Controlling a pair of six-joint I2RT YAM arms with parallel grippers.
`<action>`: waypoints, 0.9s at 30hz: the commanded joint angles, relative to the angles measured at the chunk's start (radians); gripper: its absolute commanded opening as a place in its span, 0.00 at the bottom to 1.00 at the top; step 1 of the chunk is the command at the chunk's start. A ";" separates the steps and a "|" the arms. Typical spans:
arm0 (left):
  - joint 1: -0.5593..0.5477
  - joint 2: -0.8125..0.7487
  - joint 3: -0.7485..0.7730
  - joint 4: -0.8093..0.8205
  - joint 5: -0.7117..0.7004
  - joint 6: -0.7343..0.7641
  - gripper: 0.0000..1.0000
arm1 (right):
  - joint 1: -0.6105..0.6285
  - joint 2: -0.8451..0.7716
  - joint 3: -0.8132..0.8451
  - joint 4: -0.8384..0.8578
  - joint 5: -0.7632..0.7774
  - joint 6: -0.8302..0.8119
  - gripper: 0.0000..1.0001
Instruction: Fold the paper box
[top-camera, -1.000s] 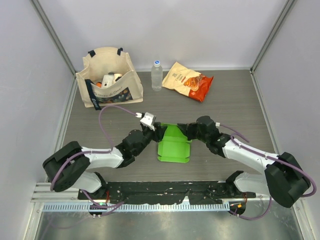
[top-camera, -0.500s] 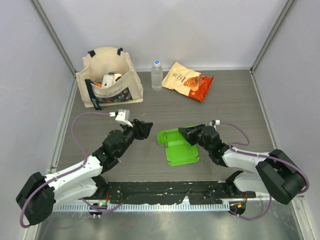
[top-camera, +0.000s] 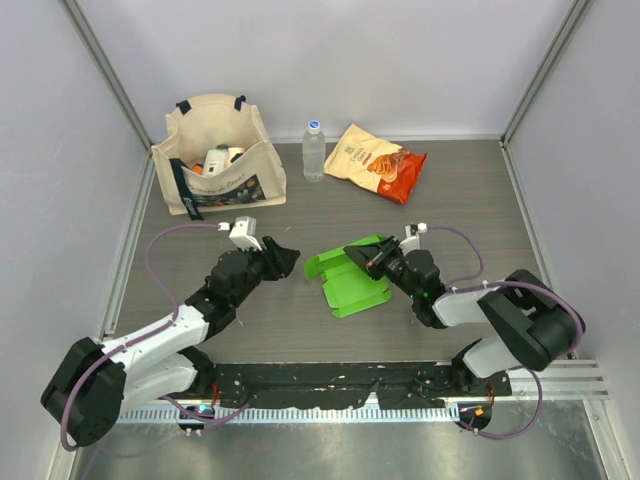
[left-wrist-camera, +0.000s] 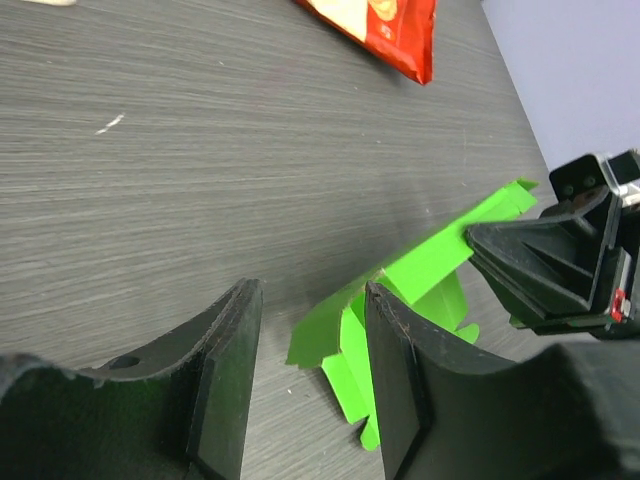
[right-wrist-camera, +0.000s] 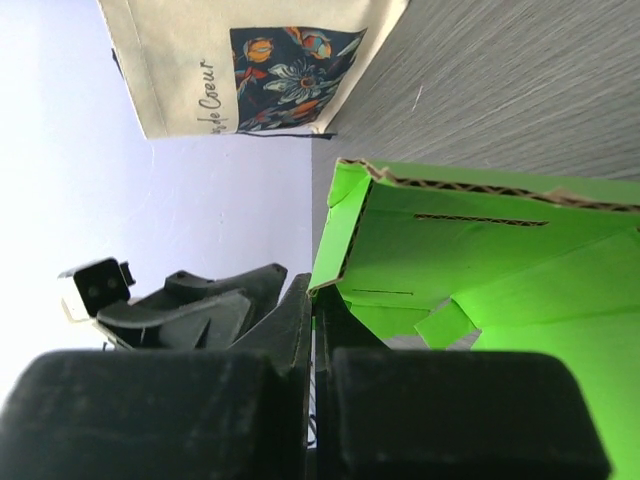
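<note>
The paper box (top-camera: 352, 283) is a bright green card piece with raised flaps, lying mid-table with its far side lifted. My right gripper (top-camera: 371, 261) is shut on the box's upper right flap, and the card edge (right-wrist-camera: 335, 235) is pinched between its tips (right-wrist-camera: 313, 296). My left gripper (top-camera: 287, 261) stands open just left of the box, apart from it. In the left wrist view the green flap (left-wrist-camera: 440, 262) shows past the open fingers (left-wrist-camera: 228, 360), with nothing between them. The right gripper (left-wrist-camera: 545, 262) holds the flap's far end.
A cream tote bag (top-camera: 215, 155) with items inside stands at the back left. A water bottle (top-camera: 314, 150) and an orange snack bag (top-camera: 377, 160) sit along the back. Grey walls close off the left, the right and the back.
My left gripper stayed open and moved to the left. The right gripper kept its hold, and the box turned and tipped up on its far side.
</note>
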 joint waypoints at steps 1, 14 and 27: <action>0.050 -0.004 0.022 -0.009 0.039 -0.020 0.49 | -0.013 0.087 -0.027 0.287 -0.107 -0.072 0.01; 0.075 0.064 -0.019 -0.022 0.094 0.042 0.41 | -0.019 0.249 -0.110 0.560 -0.195 -0.063 0.01; -0.013 0.346 0.002 0.092 0.176 0.101 0.33 | -0.046 0.330 -0.104 0.580 -0.175 0.020 0.01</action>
